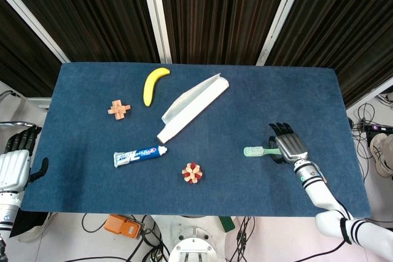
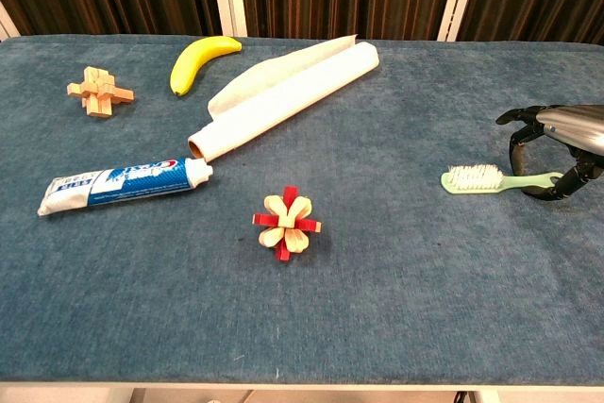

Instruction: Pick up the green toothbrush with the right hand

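The green toothbrush (image 1: 253, 150) (image 2: 475, 177) lies flat on the blue table, bristles up and head pointing left. My right hand (image 1: 288, 147) (image 2: 559, 135) hovers over the handle's right end. Its fingers (image 2: 515, 135) curl down behind the handle and the thumb (image 2: 563, 183) sits in front, so the handle passes between them. The fingers stand apart and do not clamp it. My left hand (image 1: 13, 167) hangs open off the table's left edge, holding nothing, and shows only in the head view.
A red-and-cream wooden puzzle (image 2: 287, 224) lies left of the brush. Further left are a toothpaste tube (image 2: 123, 182), a rolled white paper (image 2: 283, 93), a banana (image 2: 198, 57) and a wooden cross puzzle (image 2: 98, 90). The table's right edge (image 1: 351, 145) runs close to my right hand.
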